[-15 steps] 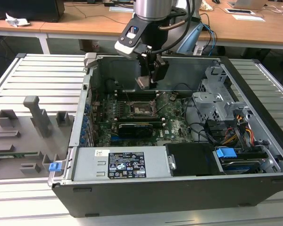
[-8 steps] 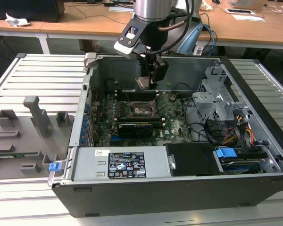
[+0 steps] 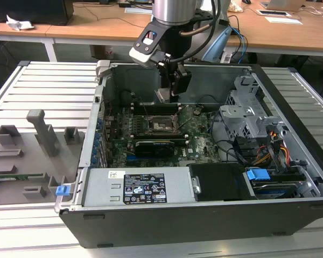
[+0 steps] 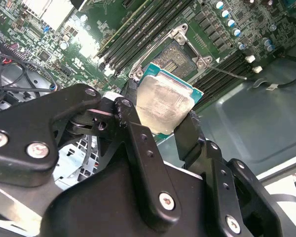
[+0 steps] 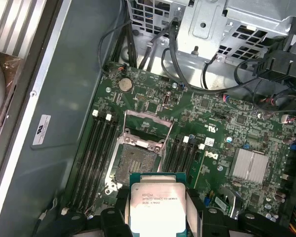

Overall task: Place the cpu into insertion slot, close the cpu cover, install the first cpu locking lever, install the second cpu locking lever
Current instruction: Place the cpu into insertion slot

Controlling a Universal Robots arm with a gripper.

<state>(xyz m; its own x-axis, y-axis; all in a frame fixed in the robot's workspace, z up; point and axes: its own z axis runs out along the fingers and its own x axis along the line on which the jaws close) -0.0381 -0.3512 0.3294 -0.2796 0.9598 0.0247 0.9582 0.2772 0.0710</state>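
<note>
Gripping the cpu point(image 4: 164, 101), the pincer point(image 4: 163, 113) hangs above the insertion slot point(image 5: 136, 162).

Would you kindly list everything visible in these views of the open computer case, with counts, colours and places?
motherboard: one, green, inside the open black computer case.
insertion slot: one, black square socket, empty, on the motherboard.
cpu cover: one, dark-silver metal frame, swung open at the slot's edge.
cpu: one, silver-grey square chip, gripped above the motherboard.
long card: one, black, plugged into the motherboard.
power supply: one, grey labelled box, beside the card.
drive cage: one, silver, exterior view's right.
fixture tray: one, grey, exterior view's left.
gripper: one, black, shut on the cpu.
</note>
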